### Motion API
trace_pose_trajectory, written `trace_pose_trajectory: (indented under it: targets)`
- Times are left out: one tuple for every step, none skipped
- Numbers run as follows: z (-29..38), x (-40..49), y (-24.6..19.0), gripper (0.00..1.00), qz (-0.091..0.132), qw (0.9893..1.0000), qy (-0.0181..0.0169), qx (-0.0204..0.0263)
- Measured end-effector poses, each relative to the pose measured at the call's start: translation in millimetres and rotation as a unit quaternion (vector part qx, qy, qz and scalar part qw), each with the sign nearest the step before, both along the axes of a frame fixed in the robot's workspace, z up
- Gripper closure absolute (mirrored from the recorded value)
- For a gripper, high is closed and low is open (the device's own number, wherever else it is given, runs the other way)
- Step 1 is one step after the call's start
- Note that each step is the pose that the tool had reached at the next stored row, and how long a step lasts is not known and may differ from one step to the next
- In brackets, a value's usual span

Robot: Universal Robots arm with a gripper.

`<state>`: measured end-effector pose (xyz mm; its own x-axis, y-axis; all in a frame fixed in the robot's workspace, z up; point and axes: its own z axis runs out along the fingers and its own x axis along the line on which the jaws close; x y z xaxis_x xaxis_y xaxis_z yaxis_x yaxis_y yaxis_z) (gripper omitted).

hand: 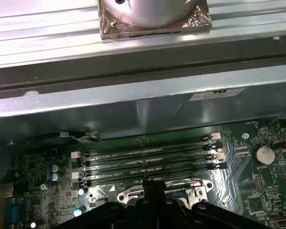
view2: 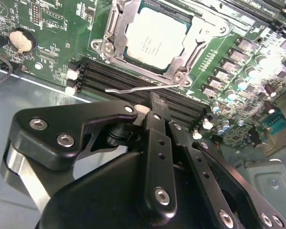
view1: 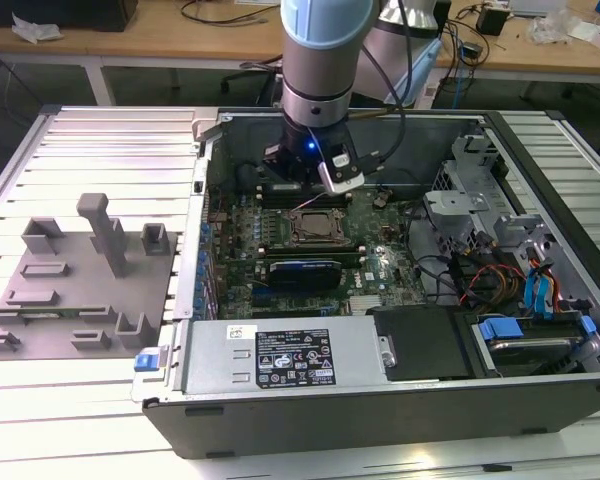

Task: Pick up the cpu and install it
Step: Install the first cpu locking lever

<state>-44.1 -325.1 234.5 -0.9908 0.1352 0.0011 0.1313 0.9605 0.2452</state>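
Note:
The cpu (view2: 155, 40), a square chip with a pale silvery top, lies flat inside the dark socket frame (view2: 109, 36) on the green motherboard. The frame's thin metal lever (view2: 143, 88) stands loose beside it. In the exterior view my gripper (view1: 315, 185) hangs inside the open computer case, just behind the socket (view1: 315, 226). In the second wrist view the black fingers (view2: 155, 107) meet in a narrow tip close above the lever and the memory slots, apart from the chip. The gripper (hand: 155, 191) is shut with nothing between its fingers.
Memory slots (hand: 148, 160) run beside the socket, near the case wall (hand: 133, 100). A coin battery (view2: 21, 40) sits on the board. A grey box with a white label (view1: 280, 360) fills the case front; drive bays and cables (view1: 520, 290) crowd the exterior view's right. A grey fixture plate (view1: 70, 290) lies outside.

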Motion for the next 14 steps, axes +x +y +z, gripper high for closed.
trace_pose_trajectory:
  targets:
    - [-0.6,0.9,0.0,0.89,0.0,1.0,0.0,0.0]
    - [-1.9,2.8,0.1,0.89,0.0,1.0,0.0,0.0]
    - [-2.6,3.7,0.1,0.89,0.0,1.0,0.0,0.0]
    - [-3.4,4.8,0.2,0.89,0.0,1.0,0.0,0.0]
    - [-4.9,7.0,0.3,0.89,0.0,1.0,0.0,0.0]
    - [-5.8,8.3,0.4,0.89,0.0,1.0,0.0,0.0]
    - [-6.6,9.2,0.7,0.89,0.0,1.0,0.0,0.0]
    - [-7.9,9.8,1.7,0.89,0.0,1.0,0.0,-0.0001]
    - [-8.5,9.9,3.0,0.89,0.0,1.0,0.0,-0.0001]
    - [-8.8,9.9,3.9,0.89,0.0,1.0,0.0,-0.0001]
    - [-9.2,9.9,5.0,0.89,0.0,1.0,0.0,0.0]
    - [-9.6,9.9,6.4,0.89,0.0,1.0,0.0,0.0]
    - [-9.9,9.9,7.4,0.89,0.0,1.0,0.0,0.0]
    - [-10.1,9.9,8.2,0.89,0.0,1.0,0.0,0.0]
